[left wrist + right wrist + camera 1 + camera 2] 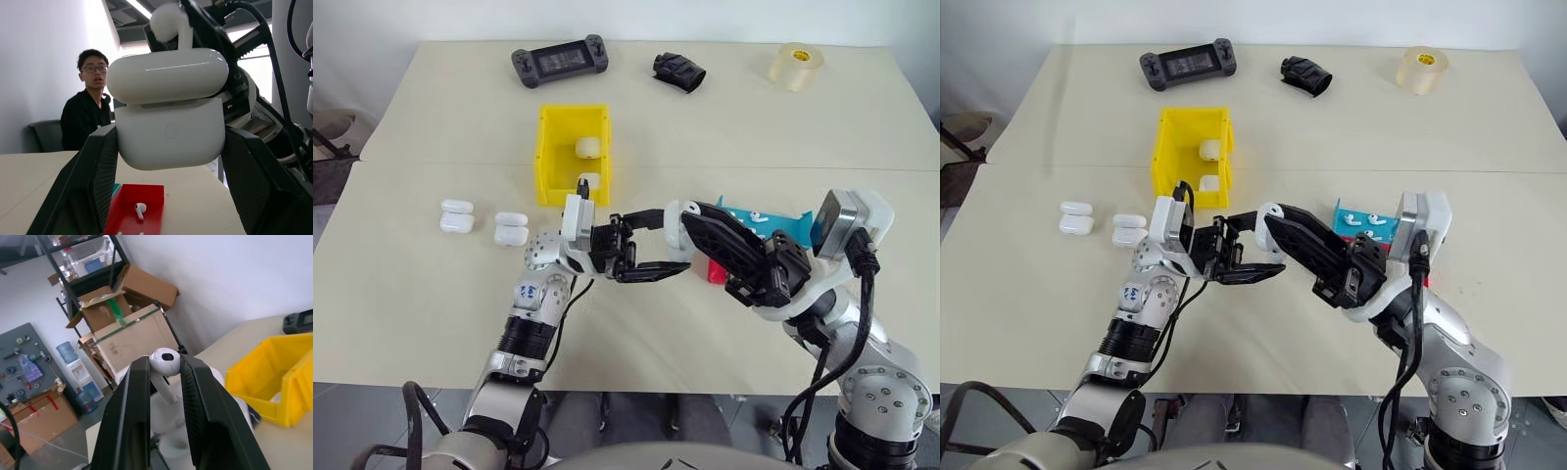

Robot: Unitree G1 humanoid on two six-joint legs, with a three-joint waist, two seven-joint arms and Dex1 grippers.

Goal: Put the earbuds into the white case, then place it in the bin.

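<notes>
Now your right hand (164, 377), clamped on an earbud (164, 361), sits just above the white case (171, 115); your left hand (168, 161) grips that case; stem points down toward it.

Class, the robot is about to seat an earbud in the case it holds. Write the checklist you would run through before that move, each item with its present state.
1. Left claw shut on the white case: ok.
2. Case lid open: ok, it is raised off the body.
3. Right claw shut on an earbud: ok, held by the head, stem hanging below.
4. Earbud close to the case opening: ok, it sits just above the lid in the left wrist view.
5. Stem lined up with its socket: cannot tell, the sockets are hidden.
6. Yellow bin has room: ok, two cases inside, space left.
</notes>
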